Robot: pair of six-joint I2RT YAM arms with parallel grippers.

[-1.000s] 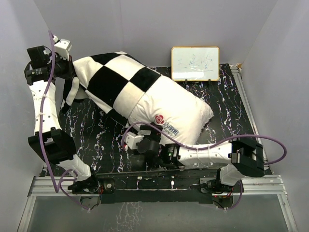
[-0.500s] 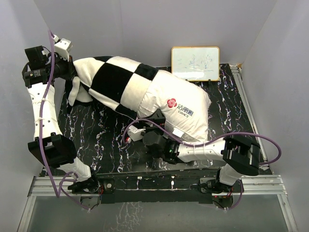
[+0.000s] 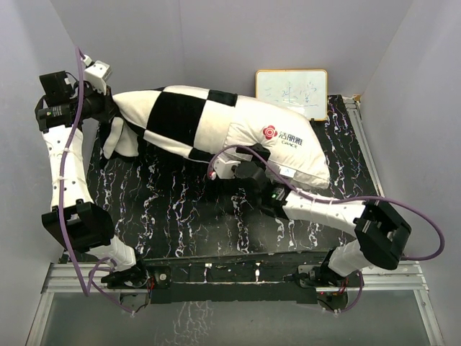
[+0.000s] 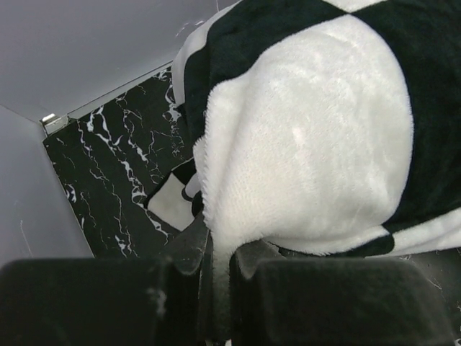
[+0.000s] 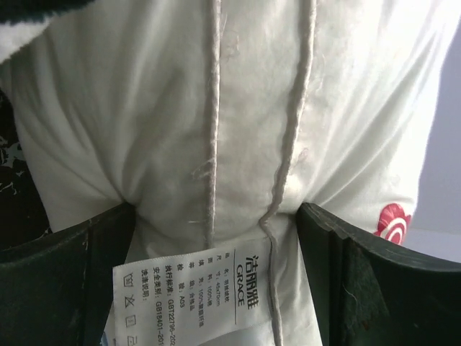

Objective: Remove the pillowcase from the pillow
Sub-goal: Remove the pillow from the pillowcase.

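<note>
Grey walls enclosed a black, white-veined worktop, with a small whiteboard propped at the back. Across it, the bundle lay stretched between two robot arms.

At the far left corner, the left end effector was pinched narrow on a fold of the checkered pillowcase, near its closed end. Towards the middle, the right end effector was wide open around the pillow at its seamed edge, just above the care tag, with white stuffing bulging between its fingers.

Roughly the right half of the pillow, with its red logo, was bare and lay on the right of the worktop. The left half sat inside the cover. By my reckoning the job was about halfway done. The rest of the pillow had yet to slide into the case.
</note>
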